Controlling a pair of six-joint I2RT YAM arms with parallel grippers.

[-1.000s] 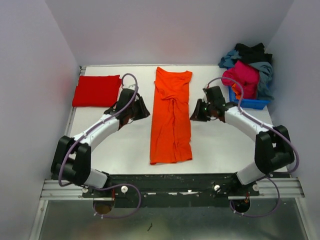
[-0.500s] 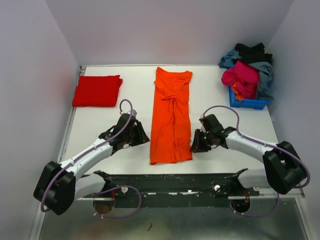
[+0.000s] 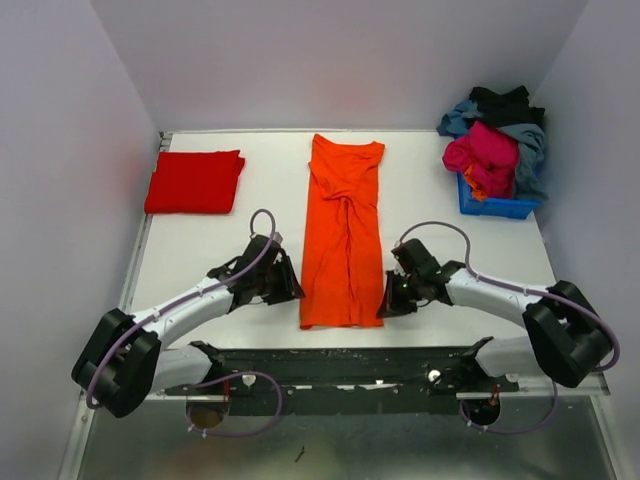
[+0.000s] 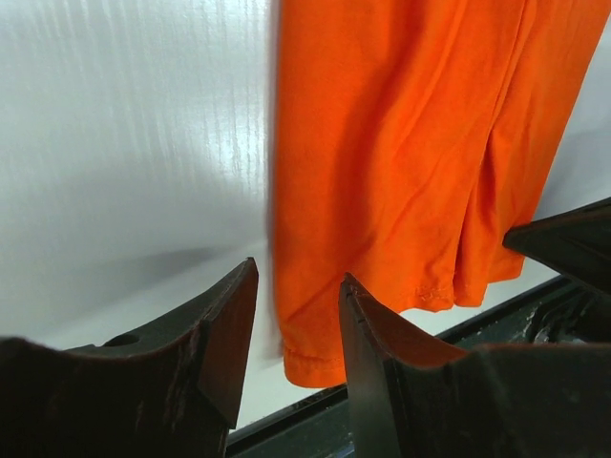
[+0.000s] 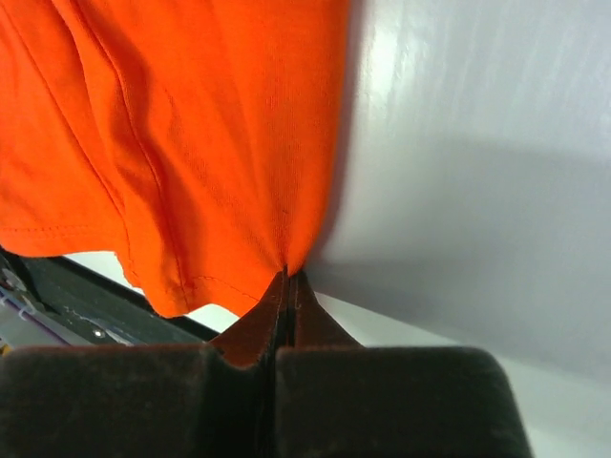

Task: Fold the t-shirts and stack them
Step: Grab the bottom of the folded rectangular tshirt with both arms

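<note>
Top external: orange t-shirt (image 3: pixel 342 240) lies centred on table (image 3: pixel 190 240), long axis near-to-far; left gripper (image 3: pixel 293 290) spread astride its near-left edge, right gripper (image 3: pixel 386 305) pinching its near-right edge

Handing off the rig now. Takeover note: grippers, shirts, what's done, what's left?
Left gripper: open, jaws straddling the near-left edge of the orange shirt, not yet closed.
Right gripper: shut on the orange shirt at its near-right edge.
The orange shirt lies as a long strip mid-table; red shirt folded, far left; unfolded pile in blue bin, far right.
Done: red shirt folded. Left: fold orange crosswise, probably stack on red, then work the pile.
</note>
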